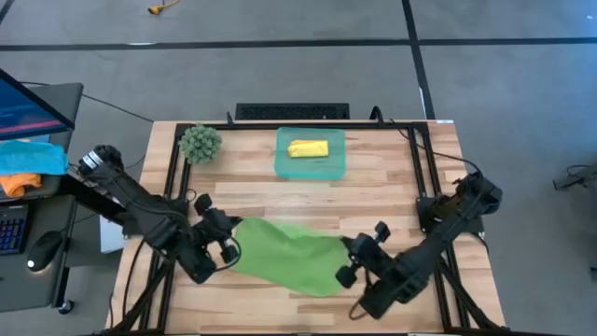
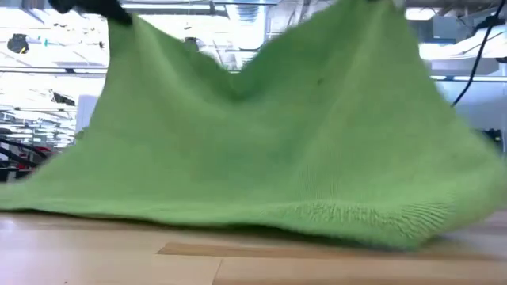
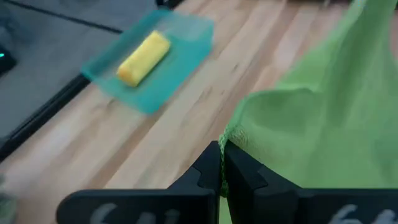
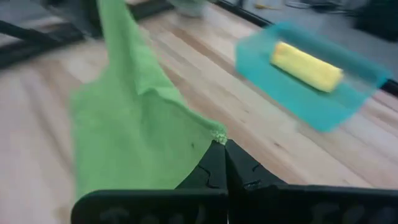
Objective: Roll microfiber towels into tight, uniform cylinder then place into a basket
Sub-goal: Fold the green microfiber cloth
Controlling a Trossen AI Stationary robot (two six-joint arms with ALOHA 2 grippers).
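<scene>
The left gripper (image 3: 221, 171) is clamped tight on one corner of the light green microfiber towel (image 1: 284, 254); the right gripper (image 4: 224, 163) pinches the opposite corner. The cloth sags between them, its lower edge touching the wooden table (image 1: 392, 187). Beyond both claws sits the teal basket (image 1: 311, 166) holding the rolled yellow towel (image 1: 308, 148). No writing is readable anywhere.

The left arm is stretched from the table's left edge inward, its left gripper (image 1: 227, 245) held near the front-left of the table, jaws pressed together in a pinch. The right arm is angled in from the right edge, elbow bent, and the right gripper (image 1: 353, 259) is likewise clamped; both appear raised, though height is hard to judge.
</scene>
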